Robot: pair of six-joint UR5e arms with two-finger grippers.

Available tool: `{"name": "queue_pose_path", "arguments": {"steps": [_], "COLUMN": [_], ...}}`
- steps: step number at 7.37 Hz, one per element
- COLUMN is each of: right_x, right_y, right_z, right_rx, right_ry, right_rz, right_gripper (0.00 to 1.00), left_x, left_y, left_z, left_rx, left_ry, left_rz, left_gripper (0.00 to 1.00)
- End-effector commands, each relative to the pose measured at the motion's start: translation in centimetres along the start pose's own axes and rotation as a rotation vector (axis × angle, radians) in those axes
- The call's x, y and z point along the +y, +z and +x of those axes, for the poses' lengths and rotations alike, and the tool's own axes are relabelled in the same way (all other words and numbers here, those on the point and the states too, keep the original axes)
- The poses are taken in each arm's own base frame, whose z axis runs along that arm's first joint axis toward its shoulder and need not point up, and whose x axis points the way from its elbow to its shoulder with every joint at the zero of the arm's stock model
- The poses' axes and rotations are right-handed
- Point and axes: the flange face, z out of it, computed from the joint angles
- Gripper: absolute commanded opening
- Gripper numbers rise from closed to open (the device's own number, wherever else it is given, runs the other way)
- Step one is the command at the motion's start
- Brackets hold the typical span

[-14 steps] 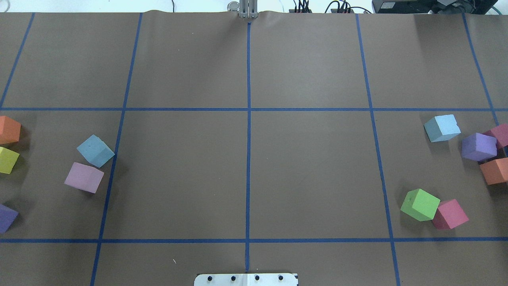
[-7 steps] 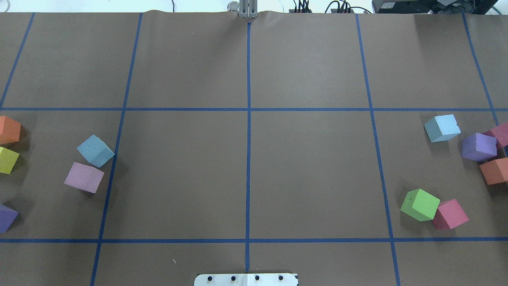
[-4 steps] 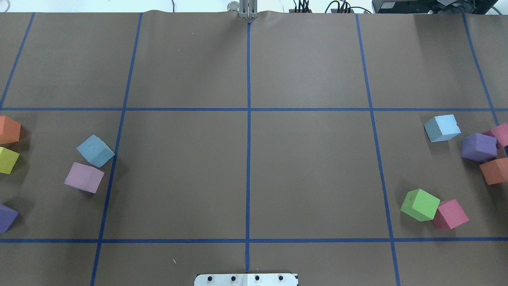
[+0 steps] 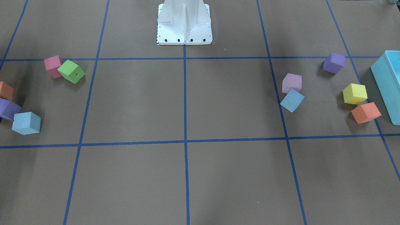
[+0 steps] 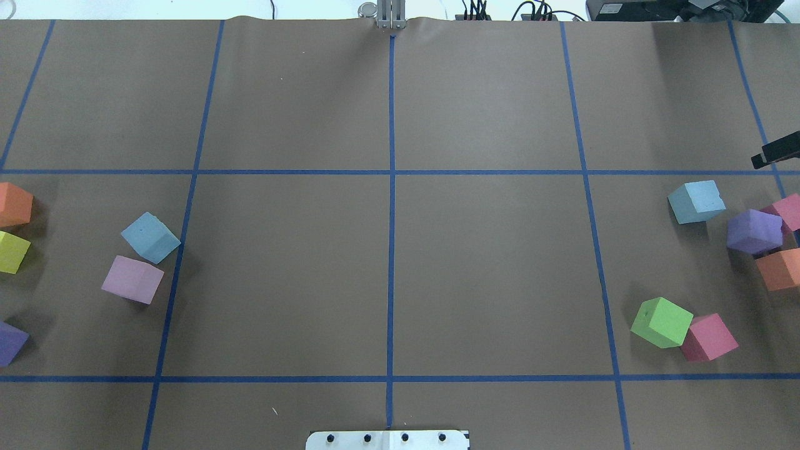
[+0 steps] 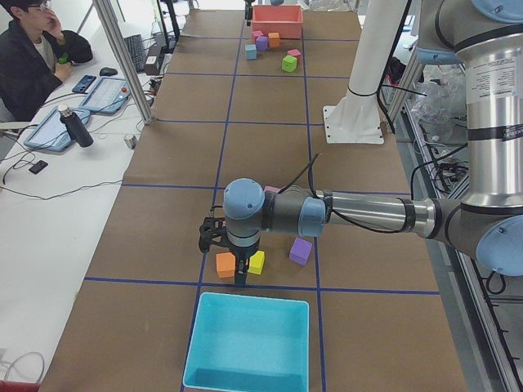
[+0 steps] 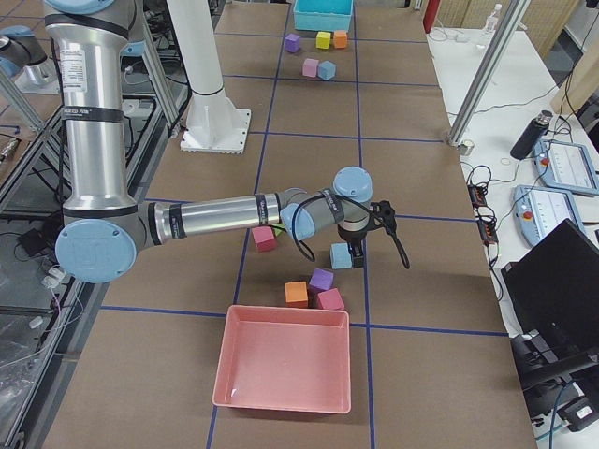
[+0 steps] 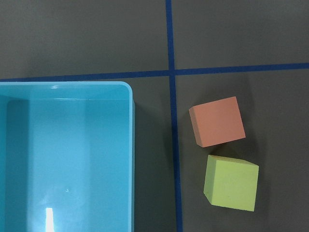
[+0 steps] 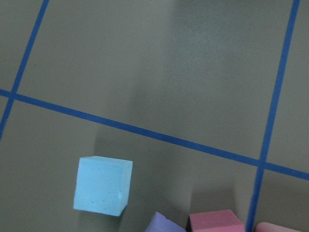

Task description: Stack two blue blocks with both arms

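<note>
One pale blue block (image 5: 150, 237) lies on the table's left side, touching a pink-lilac cube (image 5: 132, 279); it also shows in the front view (image 4: 292, 100). The other blue block (image 5: 695, 201) lies on the right side (image 4: 26, 123) and low in the right wrist view (image 9: 103, 186). My right gripper (image 7: 356, 251) hovers just beside this block (image 7: 341, 256); only a black tip (image 5: 775, 152) shows in the overhead view, and I cannot tell whether it is open or shut. My left gripper (image 6: 239, 276) hangs over the orange and yellow cubes, away from the left block; I cannot tell its state.
A turquoise box (image 8: 67, 159) stands at the left end beside an orange cube (image 8: 217, 121) and a yellow cube (image 8: 231, 182). A red tray (image 7: 281, 360) stands at the right end. Purple (image 5: 754, 231), orange, pink and green (image 5: 661, 322) cubes lie near the right block.
A black tip of my right gripper has come into the overhead view at the right edge. No cube has moved.
</note>
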Motion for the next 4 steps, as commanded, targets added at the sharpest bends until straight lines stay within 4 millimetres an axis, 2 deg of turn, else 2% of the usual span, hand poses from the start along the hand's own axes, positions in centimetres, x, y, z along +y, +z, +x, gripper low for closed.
{"name": "queue_pose_path", "arguments": {"steps": [1,2,4], "right_x": [0.7,0.3,-0.2], "right_y": [5.0,7.0,8.8], "right_z": [-2.4,-2.9,-4.3], "right_rx": [0.038,0.020,0.008], "right_ry": [-0.003,-0.041,-0.071], "right_rz": [0.003,0.011,-0.003], "right_gripper": [1.00,1.00,1.00], "left_x": [0.0,-0.1,-0.1], "left_y": [0.0,-0.1,-0.1], "left_z": [0.0,0.0,0.1], "left_rx": [-0.001,-0.001,0.000], "left_ry": [0.002,0.003,0.008], "left_rz": [0.001,0.002,0.009], "left_gripper": [0.98,0.98,0.98]}}
